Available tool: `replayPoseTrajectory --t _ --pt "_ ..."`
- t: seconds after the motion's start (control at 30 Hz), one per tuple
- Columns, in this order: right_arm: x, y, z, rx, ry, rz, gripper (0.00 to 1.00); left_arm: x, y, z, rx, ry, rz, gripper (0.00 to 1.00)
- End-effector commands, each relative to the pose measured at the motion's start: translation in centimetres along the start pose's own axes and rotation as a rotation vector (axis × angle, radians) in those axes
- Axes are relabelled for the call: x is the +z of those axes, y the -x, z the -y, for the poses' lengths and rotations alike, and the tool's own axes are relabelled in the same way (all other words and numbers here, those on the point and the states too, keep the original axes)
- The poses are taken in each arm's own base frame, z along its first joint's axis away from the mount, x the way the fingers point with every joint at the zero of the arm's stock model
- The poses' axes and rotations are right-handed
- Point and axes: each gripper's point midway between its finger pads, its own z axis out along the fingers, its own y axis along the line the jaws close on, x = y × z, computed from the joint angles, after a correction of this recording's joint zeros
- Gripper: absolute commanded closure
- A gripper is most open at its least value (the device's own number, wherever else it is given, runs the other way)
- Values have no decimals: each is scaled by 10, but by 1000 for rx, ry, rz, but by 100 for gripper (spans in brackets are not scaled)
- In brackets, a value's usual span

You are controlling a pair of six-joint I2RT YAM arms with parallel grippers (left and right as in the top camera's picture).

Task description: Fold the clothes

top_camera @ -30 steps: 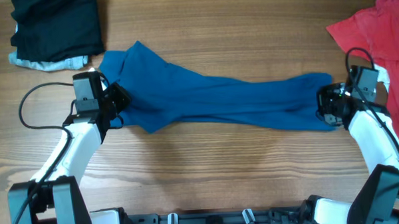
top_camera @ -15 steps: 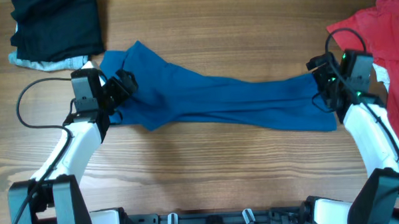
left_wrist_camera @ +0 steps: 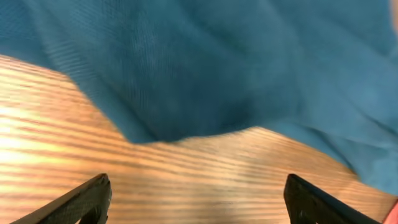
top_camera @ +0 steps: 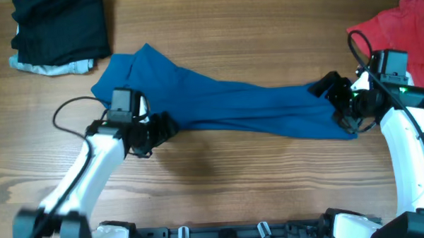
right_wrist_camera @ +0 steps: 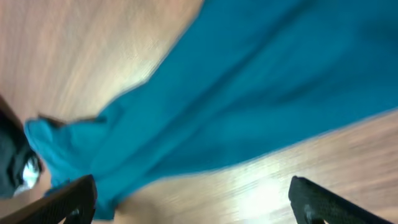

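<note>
Both hands stand wide apart at the fingers and hold nothing. My left hand (top_camera: 158,129) hovers at the near edge of the blue shirt (top_camera: 233,104), with the hem just ahead of its fingertips and bare wood under them, and my right hand (top_camera: 336,100) hangs over the shirt's other end. The shirt lies between the 2 hands as 1 long, bunched band, its layers rolled over each other, so my chief worry is a blind pinch. Closing on that ridge could catch several layers, or only the top 1, and any lift would then twist the cloth further instead of spreading it. I judge the wood slick enough that a pull from 1 hand alone would drag the whole garment rather than open it. Just behind the right hand sits the red shirt (top_camera: 400,35), and a wide swing back could snag it. Well beyond the left hand, the black pieces (top_camera: 60,29) and a pale-blue piece (top_camera: 51,67) lie stacked, out of harm's way. A loose cable (top_camera: 76,102) loops beside the left arm and could foul a sweep. The desk (top_camera: 221,182) is flat, striped wood grain, with glare in both wrist views that blurs the cloth edge. Of the room I see nothing past the desk.
</note>
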Motion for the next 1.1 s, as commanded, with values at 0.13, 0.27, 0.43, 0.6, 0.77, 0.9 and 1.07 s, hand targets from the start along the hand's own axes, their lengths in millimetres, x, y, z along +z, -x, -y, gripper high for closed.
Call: replayPoseTrajectory --t 0.13,0.27,0.43,0.6,0.77,0.9,1.07 --pt "-2 -16 -4 -86 31 -69 0 47 9 -35 -78 150 -13 11" --pt "-2 -16 -4 -90 33 -67 1 48 21 -29 -63 125 32 18" --pt "-2 -12 0 -91 4 -48 1 47 19 -29 -65 122 22 45" --pt "-2 -10 3 -92 -12 -37 1 37 14 -15 -61 66 3 68" --pt "-2 -8 2 -95 -7 -30 0 15 21 0 -35 16 67 90" --pt "-2 -8 2 -95 -7 -30 1 9 42 16 -2 -47 155 96" --pt "-2 -9 2 -94 -8 -31 0 5 73 28 28 -79 292 96"
